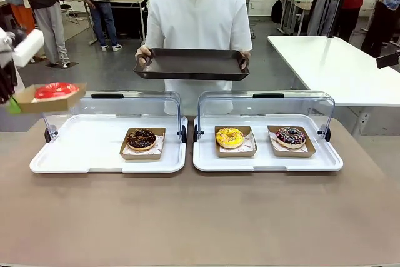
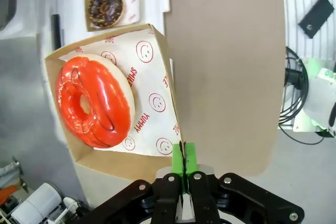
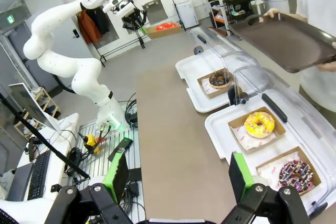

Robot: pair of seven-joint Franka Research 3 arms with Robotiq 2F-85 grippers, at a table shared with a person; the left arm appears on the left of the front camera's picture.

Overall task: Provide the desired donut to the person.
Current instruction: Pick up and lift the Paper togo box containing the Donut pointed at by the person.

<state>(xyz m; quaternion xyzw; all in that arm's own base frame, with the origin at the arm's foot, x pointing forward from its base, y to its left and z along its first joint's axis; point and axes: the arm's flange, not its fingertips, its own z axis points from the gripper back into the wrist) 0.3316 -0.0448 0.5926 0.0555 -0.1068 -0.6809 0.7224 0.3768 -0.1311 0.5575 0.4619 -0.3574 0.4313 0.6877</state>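
Left gripper point(image 2: 183, 153) pinches square cardboard tray point(image 2: 113, 163) bearing glossy red donut point(image 2: 94, 103).

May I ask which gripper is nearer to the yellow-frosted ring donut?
Right. The right gripper hovers high up beyond the outer end of the yellow-frosted ring donut's tray; the left gripper, pinching the red-glazed donut's cardboard box, hangs at the other white tray's outer end.

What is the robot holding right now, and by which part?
The left hand is shut on the cardboard box carrying the red donut, pinching the rim of one side wall. The right hand is open, holding nothing.
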